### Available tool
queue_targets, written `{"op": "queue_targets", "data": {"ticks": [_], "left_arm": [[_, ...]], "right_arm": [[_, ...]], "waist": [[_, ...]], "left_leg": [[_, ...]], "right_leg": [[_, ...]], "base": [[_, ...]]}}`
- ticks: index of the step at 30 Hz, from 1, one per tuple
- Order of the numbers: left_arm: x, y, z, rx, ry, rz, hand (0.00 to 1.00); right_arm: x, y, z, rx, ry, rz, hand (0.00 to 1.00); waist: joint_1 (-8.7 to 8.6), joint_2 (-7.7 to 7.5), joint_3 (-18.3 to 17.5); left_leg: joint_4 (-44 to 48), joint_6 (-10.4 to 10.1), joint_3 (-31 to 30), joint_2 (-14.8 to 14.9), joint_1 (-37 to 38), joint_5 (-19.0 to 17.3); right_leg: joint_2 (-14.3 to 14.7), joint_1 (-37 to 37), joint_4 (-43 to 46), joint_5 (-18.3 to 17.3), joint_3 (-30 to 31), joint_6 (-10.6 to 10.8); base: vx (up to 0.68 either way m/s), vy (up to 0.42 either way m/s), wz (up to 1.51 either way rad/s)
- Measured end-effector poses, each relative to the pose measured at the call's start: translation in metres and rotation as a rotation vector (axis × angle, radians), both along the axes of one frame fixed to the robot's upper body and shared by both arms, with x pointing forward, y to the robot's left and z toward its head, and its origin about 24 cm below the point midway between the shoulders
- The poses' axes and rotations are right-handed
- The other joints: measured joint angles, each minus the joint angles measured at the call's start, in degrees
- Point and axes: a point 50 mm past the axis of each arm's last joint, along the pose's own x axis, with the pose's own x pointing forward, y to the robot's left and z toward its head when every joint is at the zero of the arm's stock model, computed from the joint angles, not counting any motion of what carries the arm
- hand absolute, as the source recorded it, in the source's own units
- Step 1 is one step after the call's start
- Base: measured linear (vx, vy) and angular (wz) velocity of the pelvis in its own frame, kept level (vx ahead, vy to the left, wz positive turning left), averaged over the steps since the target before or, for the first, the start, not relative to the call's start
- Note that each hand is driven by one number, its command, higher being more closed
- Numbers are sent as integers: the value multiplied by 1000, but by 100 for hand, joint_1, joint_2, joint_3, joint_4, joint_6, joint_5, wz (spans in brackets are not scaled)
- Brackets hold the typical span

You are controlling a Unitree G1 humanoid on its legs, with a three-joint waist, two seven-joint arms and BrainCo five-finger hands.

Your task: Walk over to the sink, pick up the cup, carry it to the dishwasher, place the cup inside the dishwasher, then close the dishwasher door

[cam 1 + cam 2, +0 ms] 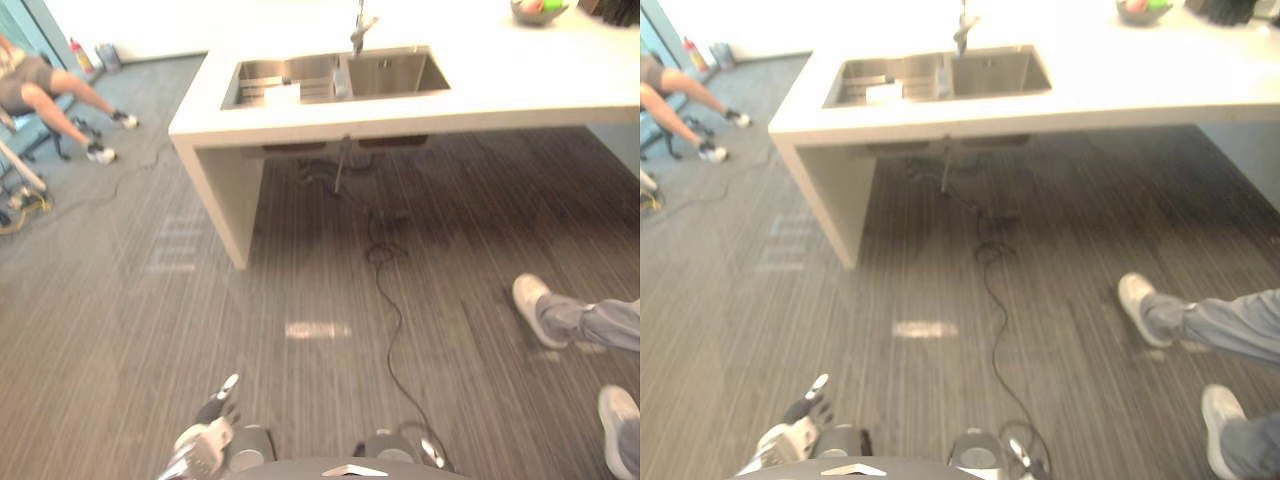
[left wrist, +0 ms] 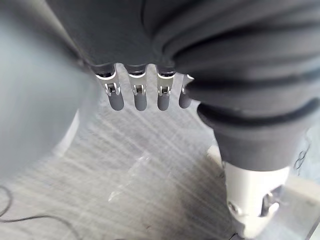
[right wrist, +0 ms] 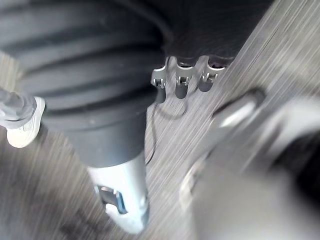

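Evidently the first step is in hand, the walk to the sink: the long white table (image 1: pixel 520 95) with its stainless steel double-basin sink (image 1: pixel 390 72) stands at 12 o'clock, well apart from the robot across a grey striped carpet floor (image 1: pixel 300 250). A small pale thing (image 1: pixel 343 82) lies in the left basin, left of the silver faucet (image 1: pixel 360 30). It may be the one to fetch, though it is too small to tell. Neither robot hand carries anything. The left robot hand (image 1: pixel 205 440) hangs low at 7 o'clock, fingers straight and relaxed toward the floor. The right robot hand (image 3: pixel 181 80) likewise hangs with loose, straight fingers over the carpet. The next move, as I judge it, calls for walking straight ahead to the table's near edge. That path should keep clear of the person's grey-trousered legs in white shoes (image 1: pixel 570 320) at 4 o'clock. Only then can an arm rise toward the basin.
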Motion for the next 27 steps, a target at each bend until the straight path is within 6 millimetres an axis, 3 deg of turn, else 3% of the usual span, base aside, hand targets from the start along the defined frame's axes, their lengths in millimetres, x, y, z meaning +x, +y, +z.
{"op": "queue_targets", "data": {"ticks": [1,3,4,6,7,9,10,11,12,13,14,15,16,17,18,19,20,21,22,23,24,25,26,27], "left_arm": [[-16,2,-4,-1,46,16,0],[-76,2,-14,-37,237,104,0],[-96,-7,-15,-64,287,133,0],[-103,-22,-17,-99,303,143,0],[-103,-26,-17,-99,279,149,0],[-98,-24,-15,-66,216,184,0],[-81,-2,-8,19,77,250,0],[-70,9,-3,69,12,304,0],[-43,31,11,164,-135,410,0],[-14,43,28,227,-271,509,0],[0,47,38,264,-336,543,0],[26,58,59,326,-460,604,0],[38,63,70,363,-515,624,0],[59,72,95,444,-623,660,0],[79,75,122,498,-727,687,0],[84,77,136,523,-781,705,0],[92,80,163,577,-873,736,0],[99,79,188,650,-941,745,0],[103,79,204,702,-986,744,0],[105,82,247,808,-1138,762,0],[98,84,271,907,-1214,796,0],[91,88,273,944,-1202,819,0],[84,90,275,969,-1196,844,0],[83,87,283,966,-1257,825,0]], "right_arm": [[13,2,2,0,-29,24,0],[56,16,16,-18,-140,172,0],[65,22,20,-25,-166,225,0],[65,21,21,-35,-175,233,0],[58,20,19,-28,-162,209,0],[43,16,15,-17,-130,171,0],[28,19,8,10,-59,134,0],[18,22,4,28,-19,125,0],[10,25,0,63,18,89,0],[-10,22,-7,105,89,3,0],[-18,20,-9,126,112,-46,0],[-36,21,-13,159,157,-139,0],[-45,23,-15,174,177,-178,0],[-56,26,-17,179,200,-215,0],[-59,22,-17,151,197,-216,0],[-57,19,-16,133,181,-212,0],[-53,11,-12,94,157,-191,0],[-54,4,-11,75,152,-191,0],[-56,8,-12,89,156,-190,0],[-57,20,-13,119,163,-155,0],[-62,18,-13,125,159,-190,0],[-68,18,-13,131,184,-162,0],[-79,23,-14,146,217,-120,0],[-82,28,-15,158,226,-102,0]], "waist": [[71,-39,9],[344,-184,82],[414,-291,134],[508,-352,150],[522,-349,151],[542,-182,64],[539,-374,2],[553,-525,-14],[615,-668,-62],[684,-731,-117],[728,-753,-147],[739,-815,-251],[689,-822,-292],[578,-864,-341],[555,-754,-336],[551,-687,-337],[528,-484,-337],[493,-314,-388],[479,-518,-397],[532,-589,-409],[642,-598,-351],[654,-574,-420],[561,-439,-694],[476,-456,-738]], "left_leg": [[-337,1,182,-78,-182,2],[-2349,136,907,-97,-609,116],[-3473,149,1096,-174,-671,362],[-4740,55,1253,-317,-652,711],[-5267,222,1434,-375,-633,814],[-5391,479,1527,-388,-438,500],[-5172,891,1413,-604,-501,1354],[-5088,884,1406,-769,-511,1420],[-4926,897,1384,-1001,-545,1462],[-4739,1061,1372,-1182,-524,1321],[-4673,1185,1339,-1296,-479,1175],[-4638,1389,1224,-1542,-345,932],[-4673,1466,1107,-1670,-265,858],[-4832,1485,908,-1916,-35,764],[-4960,1463,819,-1973,239,690],[-5042,1439,811,-1977,404,653],[-5267,1427,700,-1970,794,665],[-5451,819,572,-1915,1127,621],[-5251,595,365,-1995,1104,671],[-3996,1529,54,-1690,802,108],[-4178,986,-218,-1471,1264,-318],[-4232,932,-170,-1404,1406,-309],[-4369,871,-289,-1279,1487,-370],[-4654,898,-402,-1244,1574,-343]], "right_leg": [[-23,149,-148,21,104,36],[-141,758,-729,31,382,191],[-262,1069,-870,-38,380,311],[-381,1362,-921,-173,344,490],[-393,1633,-839,-324,331,621],[-283,1913,-618,-452,339,633],[-418,2061,-376,-429,413,598],[-536,2082,-290,-325,498,528],[-702,2076,-100,51,671,468],[-784,2033,197,597,778,620],[-855,1949,458,916,847,687],[-955,1660,1146,1798,1080,1056],[-959,1460,1658,2058,1235,1263],[-945,810,2970,2255,1502,1680],[-959,107,4028,2264,1604,1713],[-1015,-235,4430,2168,1552,1552],[-1072,-802,4938,1882,1294,1126],[-1041,-1254,4917,1569,1034,650],[-1231,-1480,4682,1458,958,425],[-1684,-1824,4167,1366,753,409],[-1824,-1924,3375,1157,788,422],[-1773,-1862,2798,1093,778,380],[-1479,-1842,1847,1076,703,339],[-1295,-1811,1194,1236,793,426]], "base": [[344,-69,-109],[1,-62,-125],[-155,-45,-75],[12,45,-22],[249,205,9],[469,325,28],[558,319,43],[638,370,71],[561,336,72],[519,353,69],[479,355,65],[338,276,59],[467,300,90],[509,259,75],[503,241,51],[249,182,6],[-20,131,4],[-162,111,16],[-181,-42,29],[-123,-64,-11],[-29,-130,-35],[158,39,-26],[272,46,47],[295,62,79]]}}
